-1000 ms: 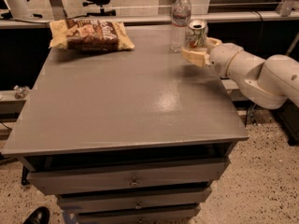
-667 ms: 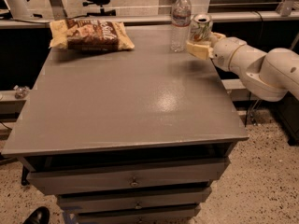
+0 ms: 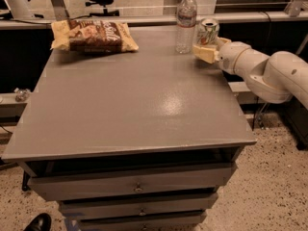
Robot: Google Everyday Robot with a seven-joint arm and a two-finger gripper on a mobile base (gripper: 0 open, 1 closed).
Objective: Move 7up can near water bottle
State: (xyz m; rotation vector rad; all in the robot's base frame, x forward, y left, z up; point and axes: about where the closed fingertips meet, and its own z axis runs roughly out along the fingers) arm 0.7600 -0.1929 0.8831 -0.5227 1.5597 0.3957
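The hand [image 3: 207, 52] pinches the 7up can [image 3: 208, 31] low on its body, at the far right edge of the bench [image 3: 144, 105], just beside the water bottle [image 3: 186, 20]. Risk: leftward drift topples the bottle. Release beyond the edge drops the can.

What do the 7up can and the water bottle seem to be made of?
7up can: likely thin aluminium, glossy printed side, bare silver top; the hand grips it low, at the far right edge of the table. Water bottle: probably clear plastic, since the background shows through it, with a white cap and paper-looking label band.
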